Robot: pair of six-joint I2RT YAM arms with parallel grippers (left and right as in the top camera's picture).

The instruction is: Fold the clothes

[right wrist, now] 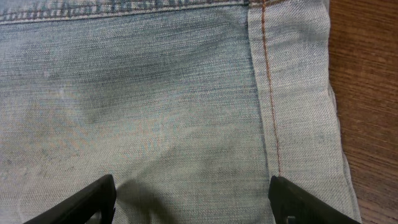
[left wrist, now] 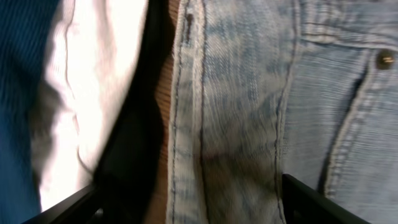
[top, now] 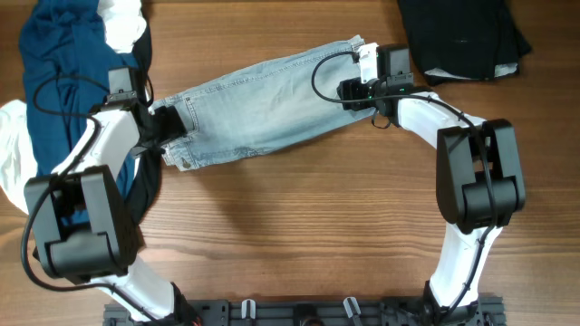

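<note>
Pale-blue denim shorts [top: 263, 100] lie flat and slanted across the table's middle. My left gripper [top: 172, 125] hovers over their waistband end, by the clothes pile. In the left wrist view its jaws stand wide apart over the waistband [left wrist: 236, 93], the gripper [left wrist: 193, 208] open, holding nothing. My right gripper [top: 352, 89] is over the hem end at the upper right. The right wrist view shows that gripper [right wrist: 193, 202] open above the denim [right wrist: 155, 106], with the orange-stitched hem [right wrist: 277, 93] near its right finger [right wrist: 305, 202].
A pile of clothes sits at the left: a blue garment [top: 63, 54], a white one [top: 14, 154] and a black one [top: 145, 190] touching the shorts' waistband. A black garment [top: 462, 32] lies at the back right. Bare wooden table [top: 299, 217] stretches in front.
</note>
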